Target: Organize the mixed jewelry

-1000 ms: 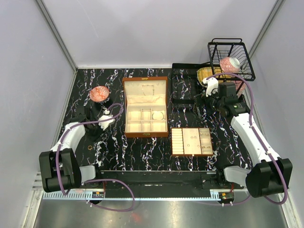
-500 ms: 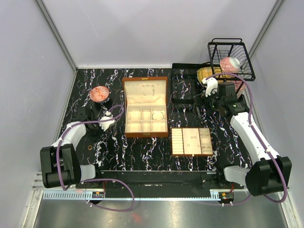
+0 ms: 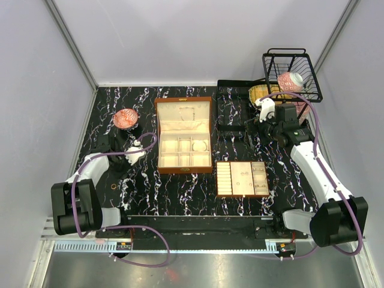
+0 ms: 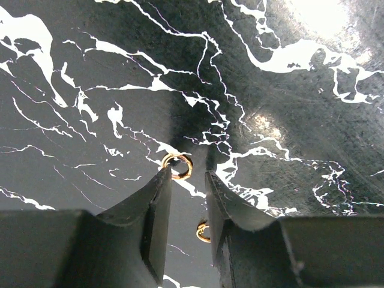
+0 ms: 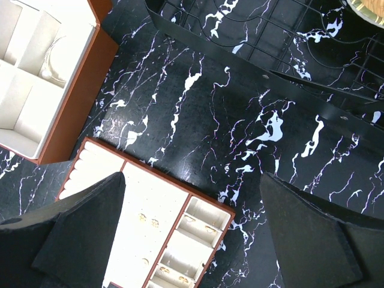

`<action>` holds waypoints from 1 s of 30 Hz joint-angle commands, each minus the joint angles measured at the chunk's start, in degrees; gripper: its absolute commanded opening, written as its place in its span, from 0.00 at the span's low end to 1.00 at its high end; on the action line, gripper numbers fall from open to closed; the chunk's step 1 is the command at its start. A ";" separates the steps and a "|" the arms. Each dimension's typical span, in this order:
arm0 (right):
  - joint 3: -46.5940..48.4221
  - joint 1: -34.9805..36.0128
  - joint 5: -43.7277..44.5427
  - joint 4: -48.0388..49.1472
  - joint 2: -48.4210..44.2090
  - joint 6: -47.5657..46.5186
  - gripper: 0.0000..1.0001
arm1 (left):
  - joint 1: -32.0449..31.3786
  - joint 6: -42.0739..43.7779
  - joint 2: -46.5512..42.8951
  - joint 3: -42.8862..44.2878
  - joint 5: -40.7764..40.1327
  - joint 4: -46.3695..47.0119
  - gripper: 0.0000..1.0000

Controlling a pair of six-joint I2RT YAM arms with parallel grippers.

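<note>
In the left wrist view my left gripper [image 4: 187, 180] is low over the black marble table, its jaws a narrow gap apart and holding nothing. One small gold ring [image 4: 177, 166] lies at the left fingertip. A second gold ring [image 4: 201, 231] lies between the fingers, partly hidden by the right one. A coppery ring [image 3: 114, 187] lies nearer the table's front. My left gripper [image 3: 122, 157] is left of the wooden box [image 3: 183, 162], which holds a silvery hoop [image 3: 201, 145]. My right gripper [image 3: 257, 128] is wide open and empty above the table, with the cream tray [image 5: 150, 222] below it.
A pink patterned bowl [image 3: 125, 117] stands behind the left gripper. A black wire basket [image 3: 291, 75] with a pink cup [image 3: 290, 81] is at the back right. A black rack [image 3: 233, 111] and a yellow dish [image 3: 259, 93] lie beside it.
The left arm has shifted slightly, its forearm moved a little toward the back. The right arm has barely moved.
</note>
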 commanded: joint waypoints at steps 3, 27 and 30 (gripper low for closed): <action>1.90 -0.13 1.07 -0.24 0.23 -0.94 1.00 | 0.34 1.68 0.71 -1.02 0.22 1.99 0.32; 2.08 0.04 1.34 -0.33 0.76 -1.11 1.00 | 0.34 3.97 2.91 -5.24 -0.75 4.72 0.24; 1.99 -0.05 1.34 -0.33 0.76 -1.11 1.00 | 0.43 4.49 3.26 -4.89 -0.22 3.58 0.23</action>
